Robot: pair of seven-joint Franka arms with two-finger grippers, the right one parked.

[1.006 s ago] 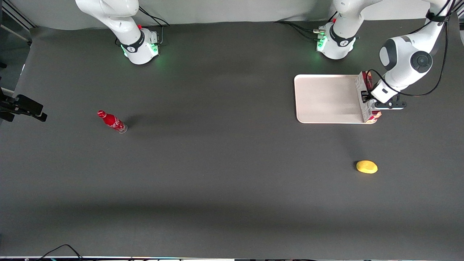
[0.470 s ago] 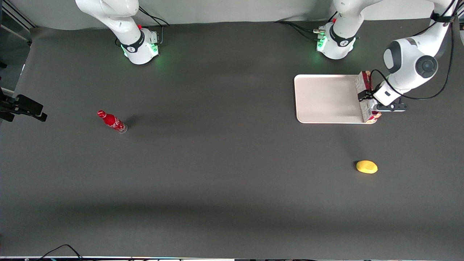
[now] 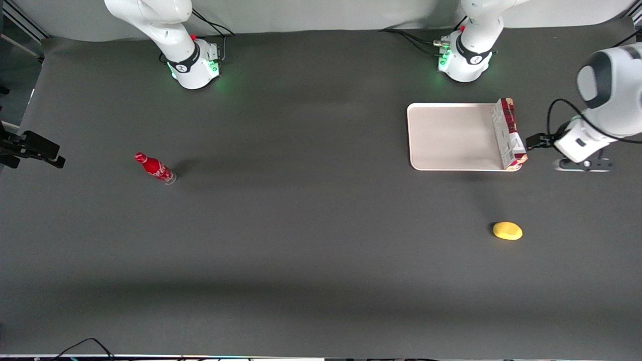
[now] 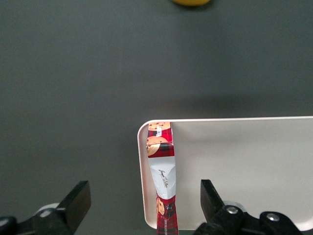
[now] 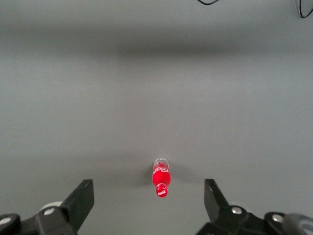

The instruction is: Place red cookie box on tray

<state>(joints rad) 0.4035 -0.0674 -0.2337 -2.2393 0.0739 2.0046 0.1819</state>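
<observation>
The dark grey worktop (image 3: 311, 240) carries the tray (image 3: 451, 135) upper right, a yellow lemon (image 3: 507, 230) lower right, and a red bottle (image 3: 154, 168) at left.

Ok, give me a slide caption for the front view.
Red cookie box standing on edge along the tray rim, open gripper beside it.

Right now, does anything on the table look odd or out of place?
The red cookie box stands on its narrow side along the tray edge nearest the working arm, rather than lying flat. The open claw hangs beside it, apart.
</observation>
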